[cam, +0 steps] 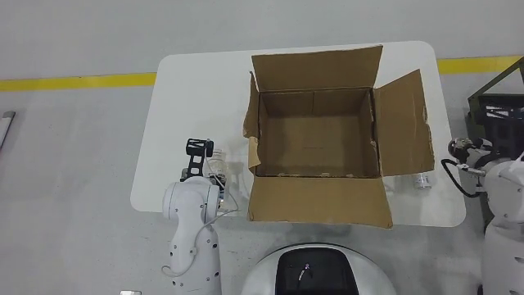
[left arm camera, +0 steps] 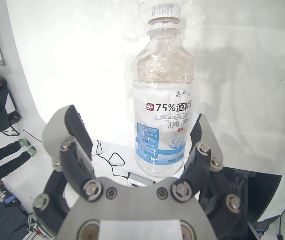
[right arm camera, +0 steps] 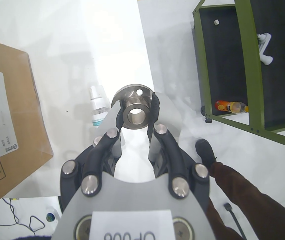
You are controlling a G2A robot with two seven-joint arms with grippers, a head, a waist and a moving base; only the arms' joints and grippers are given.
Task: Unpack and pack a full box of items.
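The left tool (left arm camera: pixel 136 114) gapes wide at the box's (cam: pixel 319 201) 8 o'clock, close to the counter's (cam: pixel 188 90) 6 o'clock edge. A clear bottle (left arm camera: pixel 163 96) runs lengthwise between its fingers, cap pointing away, and I cannot tell whether either pad touches it. It wears a white-and-blue printed label. The right tool (right arm camera: pixel 136 106) is clamped on a steel ring (right arm camera: pixel 130 96) at the counter's 3 o'clock edge. A small bottle (right arm camera: pixel 98 104) sits by the box's 4 o'clock corner, with bare counter beyond.
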